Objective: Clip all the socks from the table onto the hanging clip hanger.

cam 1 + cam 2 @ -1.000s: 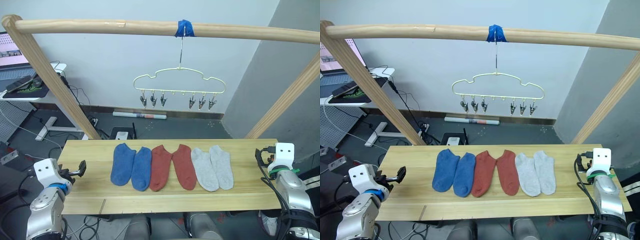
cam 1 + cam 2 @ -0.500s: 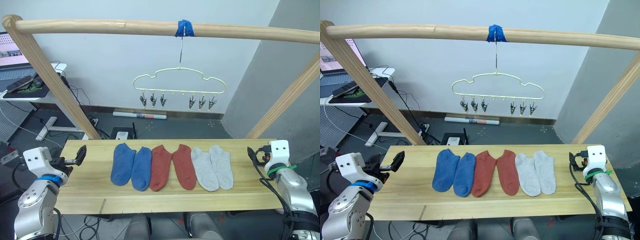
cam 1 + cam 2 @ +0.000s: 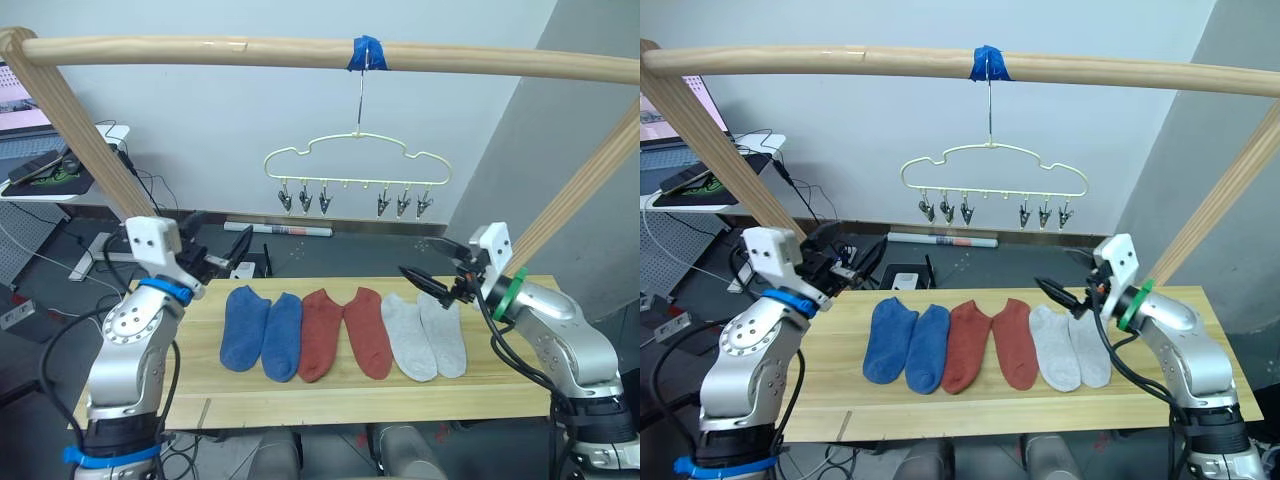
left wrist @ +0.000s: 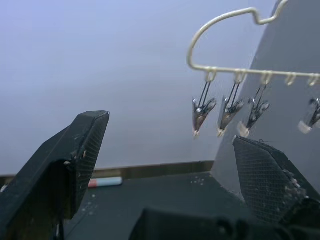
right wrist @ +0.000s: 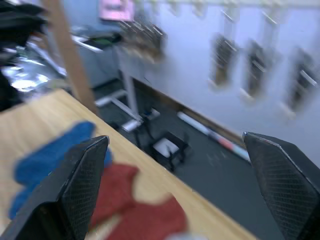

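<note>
- In the right wrist view the clips along the top edge are smeared and cut off, and only parts of the blue socks (image 5: 47,152) and rust red socks (image 5: 142,215) can be made out.
- In the left wrist view the clip hanger (image 4: 235,60) is cropped, with three metal clips in full and a fourth at the edge.
- In the left eye view the left gripper (image 3: 222,258) sits dark against a dark floor, so its fingertips are hard to separate there.
- The clip hanger (image 3: 357,166) is thin cream-yellow wire bent into a cloud outline, hung by a long metal hook from a round wooden pole (image 3: 300,52) at a wrap of blue tape (image 3: 367,54); six small metal clips dangle in two groups of three.
- Six soft ankle socks lie flat in a row on the table (image 3: 180,390) of pale wood planks: two blue socks (image 3: 262,332), two rust red socks (image 3: 345,334), two light grey socks (image 3: 424,334), neighbours touching or just beside each other.
- The left arm is raised with its elbow bent, the gripper above the table's far left edge; its black textured fingers (image 4: 75,155) are spread wide and hold nothing.
- The right arm reaches in from the right, the right gripper (image 3: 432,283) above the grey socks; its fingers (image 5: 82,175) are likewise wide apart and empty.
</note>
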Controlling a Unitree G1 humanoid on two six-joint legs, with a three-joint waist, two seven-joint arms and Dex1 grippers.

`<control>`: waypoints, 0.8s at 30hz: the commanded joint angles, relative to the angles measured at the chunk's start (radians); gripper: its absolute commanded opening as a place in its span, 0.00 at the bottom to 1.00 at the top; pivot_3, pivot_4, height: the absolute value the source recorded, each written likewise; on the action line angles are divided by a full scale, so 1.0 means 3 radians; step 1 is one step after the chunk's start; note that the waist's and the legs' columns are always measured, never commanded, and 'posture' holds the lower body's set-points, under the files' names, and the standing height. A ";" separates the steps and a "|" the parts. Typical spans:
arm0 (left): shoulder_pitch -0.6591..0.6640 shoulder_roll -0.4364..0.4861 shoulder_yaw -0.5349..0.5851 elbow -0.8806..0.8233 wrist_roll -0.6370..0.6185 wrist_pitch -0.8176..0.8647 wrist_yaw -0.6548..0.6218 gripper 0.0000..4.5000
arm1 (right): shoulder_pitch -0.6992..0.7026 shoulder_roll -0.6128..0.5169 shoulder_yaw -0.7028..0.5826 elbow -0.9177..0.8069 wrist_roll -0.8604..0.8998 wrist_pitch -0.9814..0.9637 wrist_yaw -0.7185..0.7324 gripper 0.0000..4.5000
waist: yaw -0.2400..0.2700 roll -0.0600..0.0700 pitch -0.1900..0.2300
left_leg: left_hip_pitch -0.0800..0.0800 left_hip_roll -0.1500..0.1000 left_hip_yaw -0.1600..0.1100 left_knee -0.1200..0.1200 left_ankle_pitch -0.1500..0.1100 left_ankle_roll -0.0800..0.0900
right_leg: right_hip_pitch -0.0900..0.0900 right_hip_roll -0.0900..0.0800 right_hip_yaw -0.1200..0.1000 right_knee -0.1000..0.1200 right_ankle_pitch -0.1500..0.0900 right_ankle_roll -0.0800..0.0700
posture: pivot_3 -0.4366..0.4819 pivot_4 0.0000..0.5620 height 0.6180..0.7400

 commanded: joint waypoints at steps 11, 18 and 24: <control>-0.0687 -0.0468 -0.0283 0.0973 0.0287 -0.0670 0.0021 0.91 | -0.0561 0.0589 0.0391 -0.0252 0.0021 0.0164 -0.0366 1.00 | -0.0009 0.0002 0.0012 | -0.0007 0.0000 -0.0005 -0.0002 -0.0001 0.0000 | -0.0005 0.0001 -0.0003 -0.0001 0.0008 0.0016 | 0.35 0.34 1.00; -0.0772 -0.0552 -0.0334 0.1121 0.0366 -0.0755 0.0084 0.66 | -0.0613 0.0621 0.0454 -0.0308 -0.0025 0.0187 -0.0418 1.00 | -0.0032 0.0004 0.0022 | -0.0007 0.0000 -0.0005 0.0000 -0.0001 0.0000 | -0.0006 0.0001 -0.0003 0.0000 0.0008 0.0016 | 0.34 0.35 1.00; -0.0943 -0.0580 -0.0335 0.1343 0.0423 -0.0876 0.0106 0.66 | -0.0660 0.0633 0.0481 -0.0350 -0.0016 0.0216 -0.0456 1.00 | -0.0054 0.0004 0.0037 | -0.0007 0.0000 -0.0005 -0.0001 -0.0001 0.0000 | -0.0006 0.0002 -0.0003 -0.0002 0.0008 0.0017 | 0.34 0.35 1.00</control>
